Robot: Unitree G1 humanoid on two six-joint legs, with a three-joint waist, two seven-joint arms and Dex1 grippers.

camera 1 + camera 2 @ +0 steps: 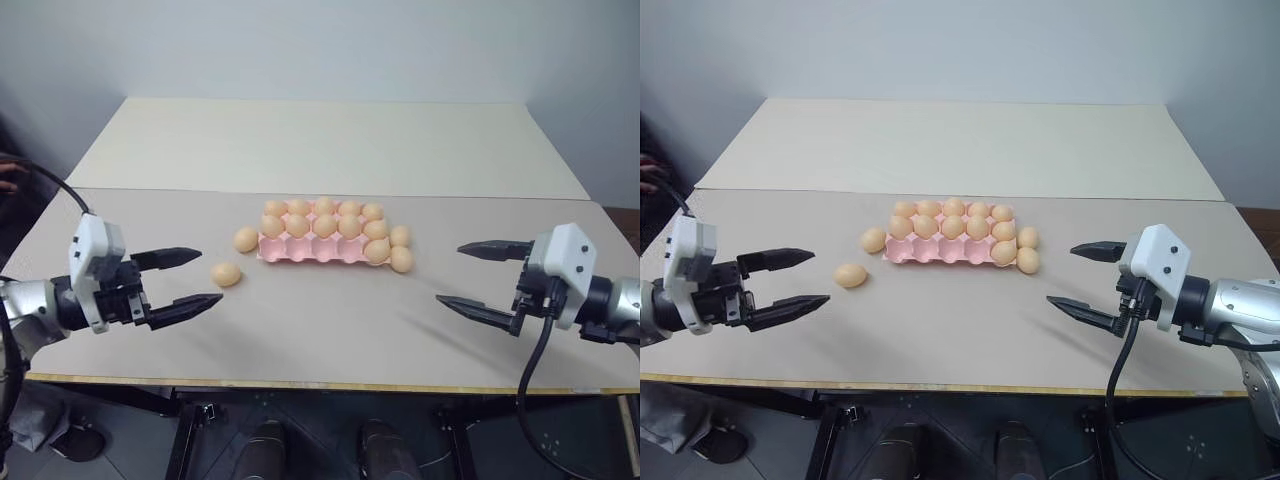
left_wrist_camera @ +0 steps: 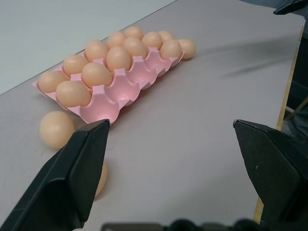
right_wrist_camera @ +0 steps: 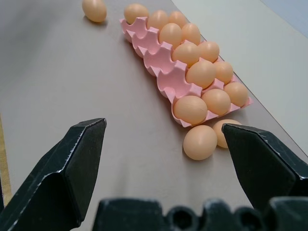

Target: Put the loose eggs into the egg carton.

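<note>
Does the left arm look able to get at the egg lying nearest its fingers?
Probably yes. The left gripper is open, that egg lies loose on the table just ahead, apart from the egg carton, with nothing between.

Pink egg carton (image 1: 318, 249) flat on worktop, back two rows filled, front row mostly empty. Four loose eggs (image 1: 226, 274) lie outside: two off left end, two touching right end.
</note>
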